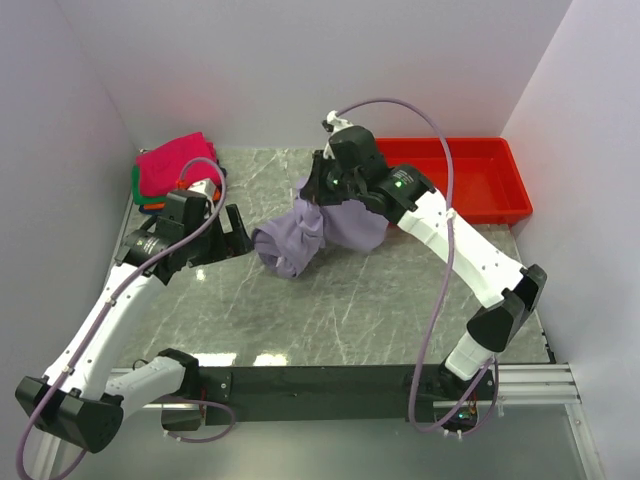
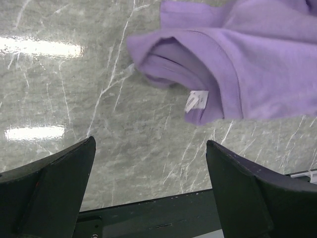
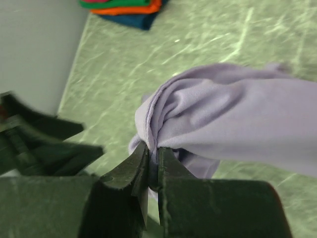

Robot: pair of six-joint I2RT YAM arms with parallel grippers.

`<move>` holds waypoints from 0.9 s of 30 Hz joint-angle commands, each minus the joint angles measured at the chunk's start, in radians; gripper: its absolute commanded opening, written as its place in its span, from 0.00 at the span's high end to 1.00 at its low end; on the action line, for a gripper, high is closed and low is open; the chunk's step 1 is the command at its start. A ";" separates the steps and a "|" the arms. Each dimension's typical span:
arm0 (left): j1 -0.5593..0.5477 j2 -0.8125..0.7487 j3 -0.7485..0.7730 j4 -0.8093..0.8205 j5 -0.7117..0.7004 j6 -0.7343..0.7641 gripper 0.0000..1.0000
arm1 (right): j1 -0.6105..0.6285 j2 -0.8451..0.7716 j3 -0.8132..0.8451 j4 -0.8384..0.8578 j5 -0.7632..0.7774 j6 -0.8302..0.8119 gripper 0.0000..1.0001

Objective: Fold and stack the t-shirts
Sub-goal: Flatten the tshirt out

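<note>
Now grips a bunched edge of lilac t-shirt between right fingers; holds left fingers wide above bench, collar just beyond them.

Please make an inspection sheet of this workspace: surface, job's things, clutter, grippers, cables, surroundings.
Surface: grey marbled table, with light glare near the front.
Job's things: lilac shirt bunched mid-table; folded stack in the far-left corner, pink on top.
Clutter: red tray at far right.
Grippers: left gripper open, beside the shirt, holding nothing; right gripper shut on the shirt.
Cables: lilac cable looping along each arm.
Surroundings: white walls on three sides.
</note>
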 commanded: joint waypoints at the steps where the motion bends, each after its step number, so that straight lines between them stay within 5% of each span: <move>1: 0.013 -0.031 0.002 -0.005 0.001 0.025 0.01 | 0.078 -0.006 0.104 -0.095 0.012 0.076 1.00; 12: 0.048 -0.038 -0.019 0.010 0.053 0.044 0.01 | 0.104 0.082 0.059 -0.107 0.143 0.149 1.00; 17: 0.048 -0.042 -0.082 0.056 0.140 0.021 0.01 | 0.023 0.186 0.104 -0.052 0.100 0.135 0.98; 21: 0.046 -0.032 -0.117 0.102 0.183 0.016 0.02 | -0.030 0.302 0.337 -0.073 0.043 0.100 0.43; 24: 0.045 -0.001 -0.130 0.135 0.217 0.018 0.04 | -0.040 0.349 0.423 -0.147 0.074 0.064 0.21; 27: 0.037 0.036 -0.140 0.168 0.243 0.013 0.05 | -0.043 0.266 0.242 -0.132 0.121 0.055 0.19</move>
